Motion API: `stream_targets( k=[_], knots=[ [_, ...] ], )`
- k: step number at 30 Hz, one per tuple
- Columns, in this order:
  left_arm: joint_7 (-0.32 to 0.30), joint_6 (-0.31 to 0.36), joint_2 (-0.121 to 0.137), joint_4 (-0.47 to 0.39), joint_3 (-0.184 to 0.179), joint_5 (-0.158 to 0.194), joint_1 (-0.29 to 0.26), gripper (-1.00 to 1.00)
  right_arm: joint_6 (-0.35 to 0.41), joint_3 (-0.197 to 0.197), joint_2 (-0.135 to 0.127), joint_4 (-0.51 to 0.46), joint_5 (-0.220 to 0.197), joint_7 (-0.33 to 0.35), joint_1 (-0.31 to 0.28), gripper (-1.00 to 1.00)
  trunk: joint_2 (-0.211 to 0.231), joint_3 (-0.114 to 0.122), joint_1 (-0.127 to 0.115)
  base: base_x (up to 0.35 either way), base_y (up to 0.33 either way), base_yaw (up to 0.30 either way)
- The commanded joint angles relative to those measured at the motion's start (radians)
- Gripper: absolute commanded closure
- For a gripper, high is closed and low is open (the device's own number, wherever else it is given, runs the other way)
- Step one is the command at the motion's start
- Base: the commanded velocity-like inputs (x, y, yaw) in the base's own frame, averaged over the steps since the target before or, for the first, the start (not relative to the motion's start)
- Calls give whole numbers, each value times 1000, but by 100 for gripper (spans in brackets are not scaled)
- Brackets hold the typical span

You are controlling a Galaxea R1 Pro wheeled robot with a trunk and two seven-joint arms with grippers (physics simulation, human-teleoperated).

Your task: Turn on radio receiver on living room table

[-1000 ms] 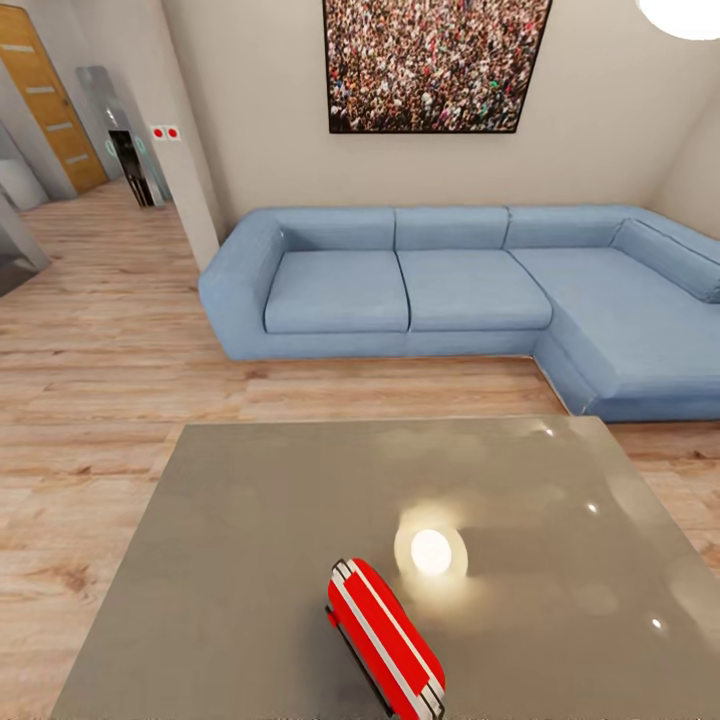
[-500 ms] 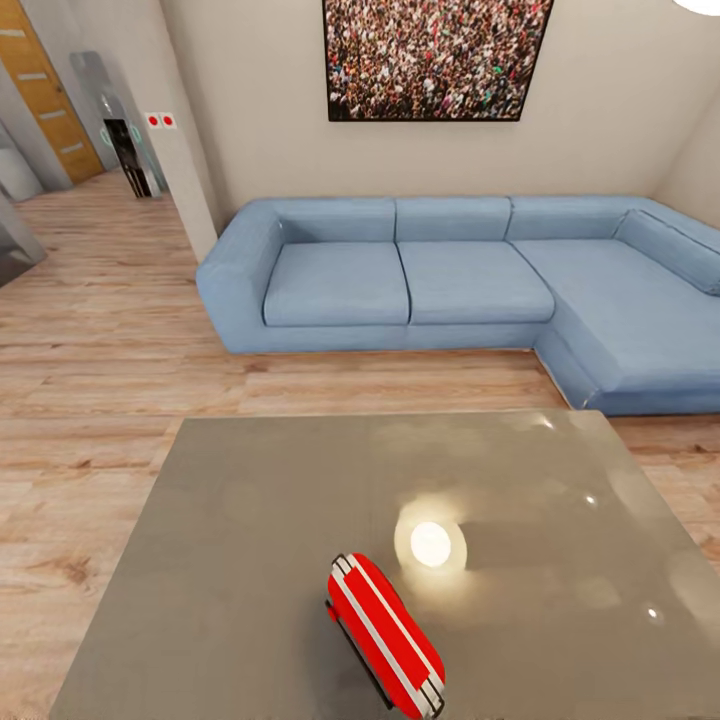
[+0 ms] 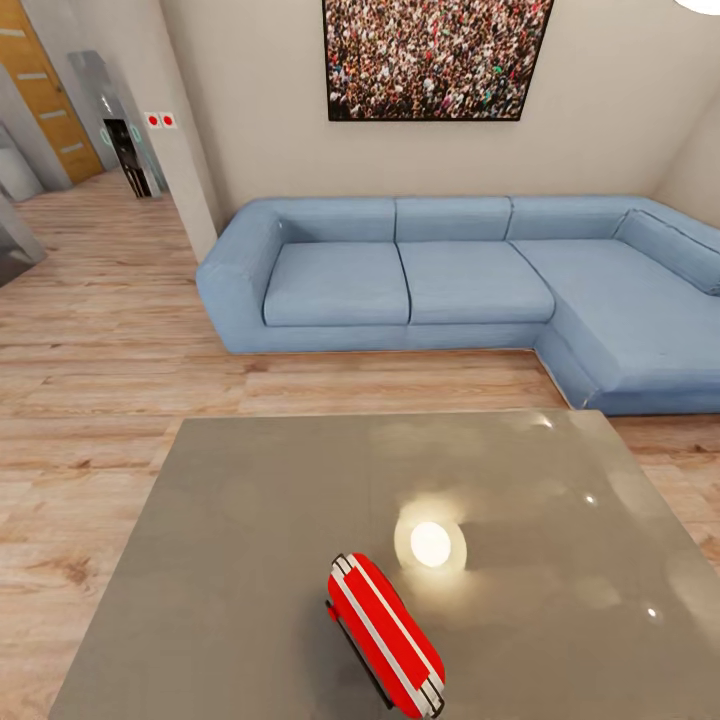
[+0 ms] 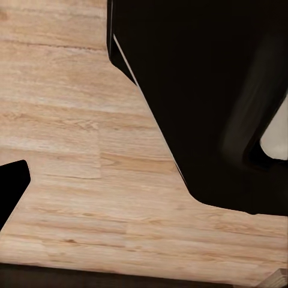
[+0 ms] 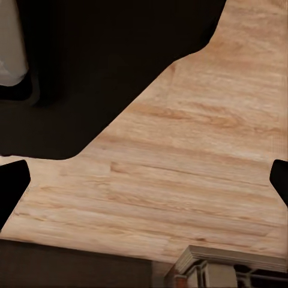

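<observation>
Our right gripper (image 5: 144,183) hangs low beside the robot's dark base, its two dark fingertips (image 5: 12,186) at opposite edges of the right wrist view, spread wide with nothing between them but wood plank floor (image 5: 198,150). Of the left gripper we see one dark fingertip (image 4: 12,186) at the edge of the left wrist view (its partner is out of frame), so we cannot tell how far it is open; nothing appears to be held there. Further out, in the head view, the radio receiver (image 3: 385,635) stands on edge on the table (image 3: 250,520), near the edge closest to us, its long body running diagonally and its thin wire handle down by the tabletop on the left side. A lamp's bright reflection (image 3: 430,543) lies just beyond it. Beyond the table are the blue corner sofa (image 3: 450,285) and the crowd picture (image 3: 437,60). We judge that the reach has not yet begun. To do it well, we should raise one arm clear of the table edge, come in slowly, and press the red face gently, since a hard push might tip or slide so light a box.
</observation>
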Motion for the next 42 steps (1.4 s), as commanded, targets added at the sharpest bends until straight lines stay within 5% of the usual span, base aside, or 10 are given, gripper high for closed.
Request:
stream_targets(
  k=[1, 18, 22, 26, 27, 31, 33, 38, 41, 42],
  knots=[
    [0, 0, 0, 0, 0, 0, 0, -100, 0, 6, 1, -6, 0, 0, 0, -100, 0, 0, 0, 0, 0, 0],
    [0, 1, -4, -6, 0, 0, 0, -100, -1, 72, 3, -13, 9, 2, 0, -100, 0, 0, 0, 0, 0, 0],
    [-33, 2, 0, -124, -2, 0, 0, -100, 4, 98, -3, -64, 16, 26, -1, -100, 0, 0, 0, 0, 0, 0],
    [-70, 28, 4, -356, -9, 0, 0, -100, 53, 122, -43, -319, 7, 32, -3, -100, 0, 0, 0, 0, 0, 0],
    [-103, 126, 16, -530, -11, 0, 0, -100, 149, 116, -96, -495, 4, 32, -3, -100, 0, 0, 0, 0, 0, 0],
    [-190, 491, 28, -1031, -9, 0, 0, -100, 457, 74, -218, -1046, -7, 26, -3, -100, 0, 0, 0, 0, 0, 0],
    [-204, 679, 29, -1321, 0, 1, 0, -100, 716, 39, -318, -1493, -79, 19, -3, -100, 0, 0, 0, 0, 0, 0],
    [-205, 718, 43, -1459, 3, 0, -1, -100, 770, 28, -327, -1588, -98, 16, -30, -100, 0, 0, 0, 0, 0, 0],
    [-206, 757, 50, -1486, 4, 0, -7, -100, 791, 27, -313, -1594, -99, 15, -98, -100, 0, 0, 0, 0, 0, 0],
    [-206, 765, 53, -1488, 4, 0, -15, -100, 812, 26, -289, -1594, -99, 15, -134, -100, 0, 0, 0, 0, 0, 0]
  ],
)
